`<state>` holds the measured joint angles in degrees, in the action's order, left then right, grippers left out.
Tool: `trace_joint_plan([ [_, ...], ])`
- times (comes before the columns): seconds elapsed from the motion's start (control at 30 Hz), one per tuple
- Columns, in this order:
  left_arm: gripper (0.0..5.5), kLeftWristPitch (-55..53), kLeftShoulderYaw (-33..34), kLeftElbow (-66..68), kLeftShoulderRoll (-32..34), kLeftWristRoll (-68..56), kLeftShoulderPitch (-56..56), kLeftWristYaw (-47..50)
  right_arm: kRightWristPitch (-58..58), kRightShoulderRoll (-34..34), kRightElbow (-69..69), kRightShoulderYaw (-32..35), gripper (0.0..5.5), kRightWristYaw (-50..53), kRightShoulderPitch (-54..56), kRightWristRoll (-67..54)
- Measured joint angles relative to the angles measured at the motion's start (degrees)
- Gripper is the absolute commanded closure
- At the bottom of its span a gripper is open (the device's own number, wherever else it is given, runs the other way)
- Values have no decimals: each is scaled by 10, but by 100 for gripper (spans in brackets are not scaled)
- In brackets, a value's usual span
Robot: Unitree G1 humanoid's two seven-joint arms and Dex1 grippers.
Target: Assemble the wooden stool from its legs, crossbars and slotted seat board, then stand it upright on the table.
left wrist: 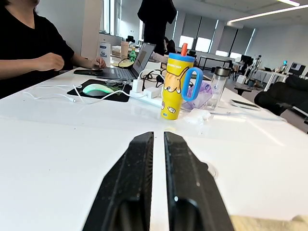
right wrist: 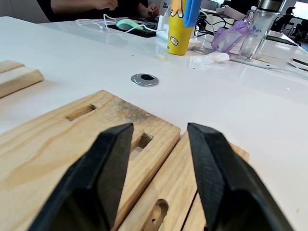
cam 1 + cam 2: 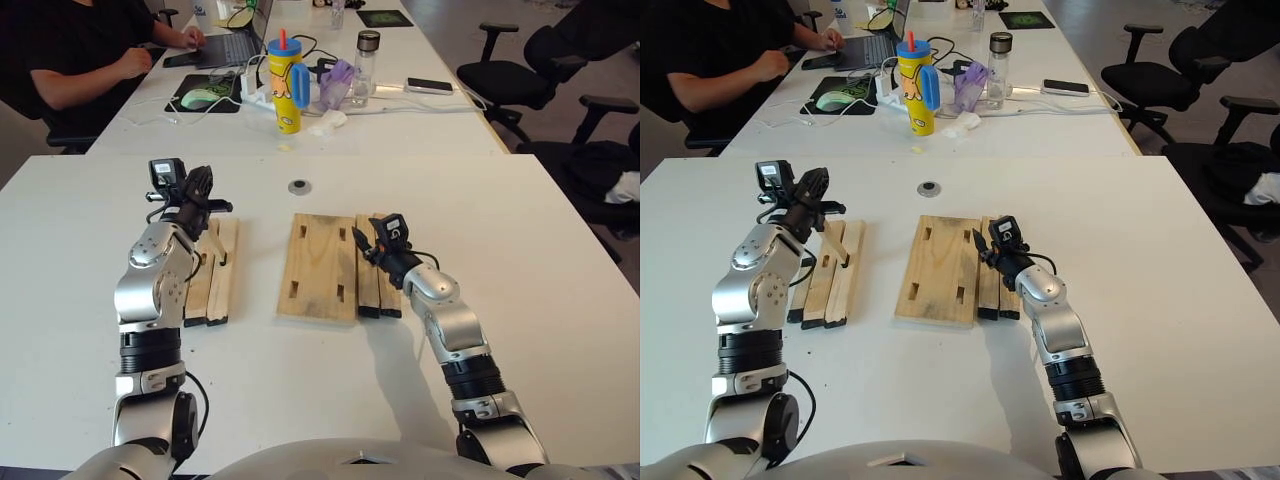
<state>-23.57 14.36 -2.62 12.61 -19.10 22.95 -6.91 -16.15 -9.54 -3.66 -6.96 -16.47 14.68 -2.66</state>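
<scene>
Plainly, the pale seat board (image 3: 318,268) (four slots, dark-stained) lies flat.

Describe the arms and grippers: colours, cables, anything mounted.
The left arm and right arm have silver shells with black joint bands. A black cable loops beside the left arm's base. Each wrist carries a small black camera box. The left gripper and right gripper have matte black, tapered fingers.

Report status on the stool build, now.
Left claw shut, empty, at far end of left wood pieces. Right claw open over right wood pieces, beside slotted seat board. One crossbar upright in a left leg piece; other parts flat, unassembled. Grommet beyond, no obstruction.
</scene>
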Motion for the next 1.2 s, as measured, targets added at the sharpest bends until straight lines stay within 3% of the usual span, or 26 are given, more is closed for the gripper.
trace_joint_plan([
  [0.33, 509, 18, 0, -56, 11, -3, 76, 7, 1, 0, 0, 0, 342, 2, 0, 0],
  [0.5, 509, 4, -47, -7, -19, 10, -29, -6, 1, 3, 0, -1, 342, 4, 0, 0],
  [0.7, 509, 44, -30, -14, -34, -3, -47, -12, 5, 2, -1, -1, 342, 5, 0, 1],
  [1.0, 390, 71, -25, -108, -28, 12, -21, 9, 10, 3, -5, 1, 342, 6, 0, 5],
  [1.2, 308, 14, -24, -215, -2, 7, -75, 11, 11, 3, 1, 11, 342, 10, -6, 5],
])
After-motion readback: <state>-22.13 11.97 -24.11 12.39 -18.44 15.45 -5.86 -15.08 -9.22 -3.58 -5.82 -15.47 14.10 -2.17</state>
